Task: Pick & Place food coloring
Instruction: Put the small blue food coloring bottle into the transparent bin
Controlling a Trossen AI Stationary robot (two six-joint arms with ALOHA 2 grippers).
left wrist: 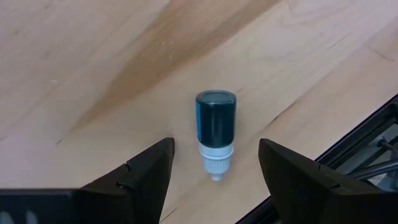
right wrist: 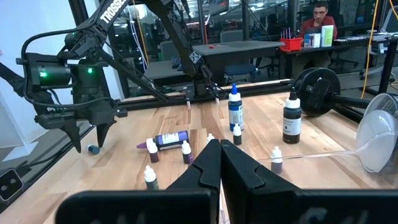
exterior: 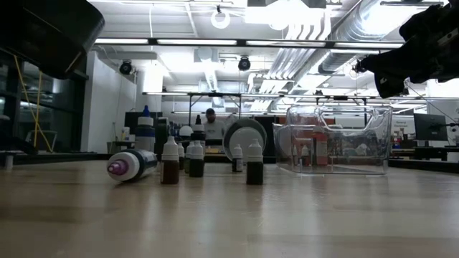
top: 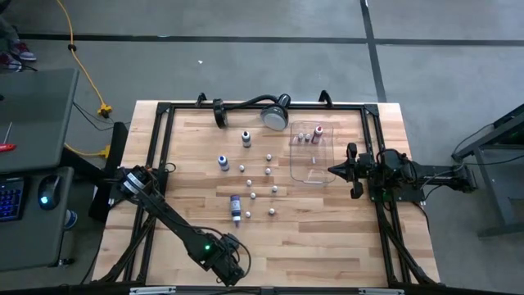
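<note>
A tiny food coloring bottle with a dark teal body and a white cap lies on its side on the wood near the table's front edge. It also shows as a speck in the right wrist view. My left gripper hangs over it, pointing down and open, one finger on each side of the cap end, clear of it. Several more food coloring bottles stand mid-table, and one lies flat. My right gripper waits shut at the right, level, beside the tray.
A clear plastic tray at the back right holds a few bottles. A round silver lamp head on a black gooseneck sits at the far edge. A black frame rail runs close beside the teal bottle.
</note>
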